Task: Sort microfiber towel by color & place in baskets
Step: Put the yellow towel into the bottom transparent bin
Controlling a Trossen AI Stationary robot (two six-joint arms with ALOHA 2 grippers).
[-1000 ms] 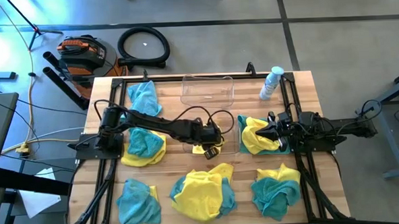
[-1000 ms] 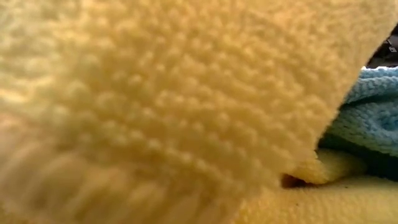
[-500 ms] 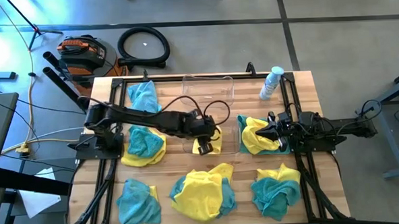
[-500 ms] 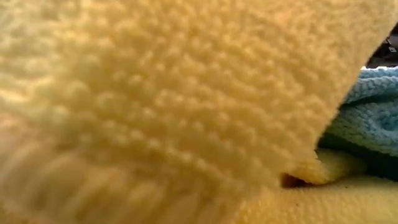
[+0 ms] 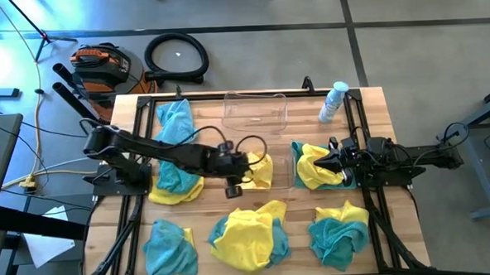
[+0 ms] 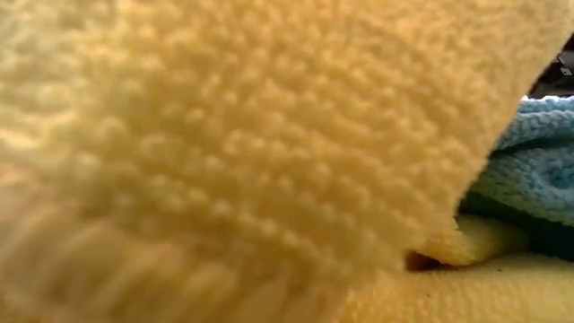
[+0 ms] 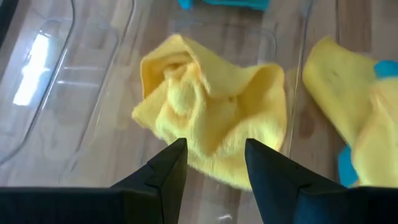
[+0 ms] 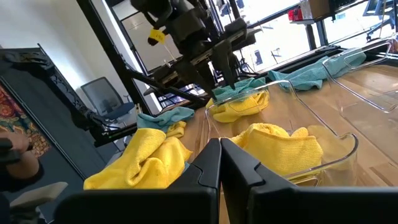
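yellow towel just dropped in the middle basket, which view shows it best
The left wrist view: the yellow towel lies crumpled in the clear basket, just past the open left pincer. The high view shows a small patch by the arm; the right wrist view shows it near too; the low view cannot place it.

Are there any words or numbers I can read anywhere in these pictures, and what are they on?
No words or numbers can be read in any view.
Bottle by the table's far right corner: if there is a label, it is too small to read.
Orange and black tool on the floor: no marking can be made out.
Yellow tag on the left arm, in the right wrist view: no readable print.
Red box in the room behind: too blurred to read.
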